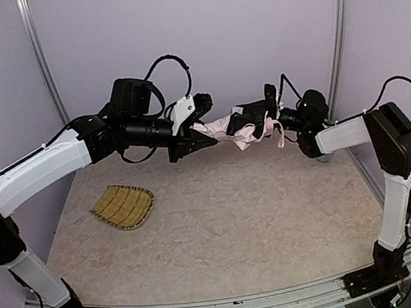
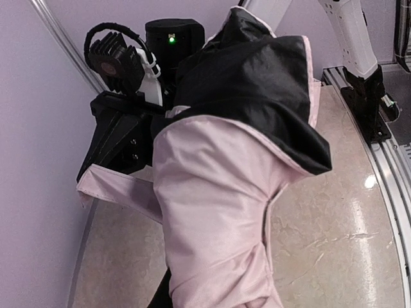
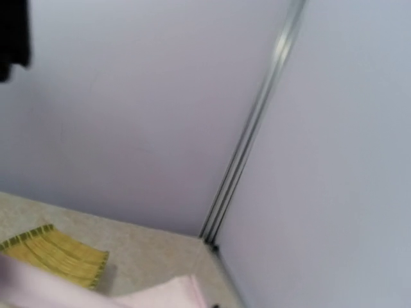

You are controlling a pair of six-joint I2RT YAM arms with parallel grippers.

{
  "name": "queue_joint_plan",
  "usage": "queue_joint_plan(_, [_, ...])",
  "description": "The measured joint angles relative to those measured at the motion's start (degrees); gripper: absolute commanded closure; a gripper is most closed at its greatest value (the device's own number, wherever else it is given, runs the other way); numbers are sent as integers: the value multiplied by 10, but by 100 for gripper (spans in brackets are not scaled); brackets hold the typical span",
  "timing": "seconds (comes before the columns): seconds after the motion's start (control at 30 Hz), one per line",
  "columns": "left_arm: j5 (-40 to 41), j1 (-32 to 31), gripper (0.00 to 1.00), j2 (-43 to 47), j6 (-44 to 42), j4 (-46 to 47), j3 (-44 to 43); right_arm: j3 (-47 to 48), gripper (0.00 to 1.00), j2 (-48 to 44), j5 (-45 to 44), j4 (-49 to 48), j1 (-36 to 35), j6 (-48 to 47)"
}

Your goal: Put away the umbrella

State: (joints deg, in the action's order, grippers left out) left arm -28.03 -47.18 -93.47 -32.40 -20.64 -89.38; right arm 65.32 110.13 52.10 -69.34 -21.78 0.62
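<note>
The pale pink umbrella hangs folded in the air between my two grippers, above the back of the table. My left gripper holds its left end, jaws closed around the bunched fabric. My right gripper grips its pink strap. In the left wrist view the umbrella fills the middle, pink outside and black inside, and hides my own fingers. The right gripper shows behind it with the strap. The right wrist view shows a pink fabric edge.
A yellow woven tray lies on the table at the left, below the left arm. It also shows in the right wrist view. Lilac walls with metal posts close in the back and the sides.
</note>
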Motion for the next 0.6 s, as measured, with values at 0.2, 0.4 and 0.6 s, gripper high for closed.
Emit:
queue_joint_plan(0.2, [-37,8,100,-57,-115,-95,-74,68,100,-19,87,119,13,-101])
queue_joint_plan(0.4, [-64,-5,100,-117,-221,-151,-115,100,100,-35,151,269,13,-226])
queue_joint_plan(0.6, [-109,10,100,-118,-183,-116,-85,89,100,-81,131,334,-10,-304])
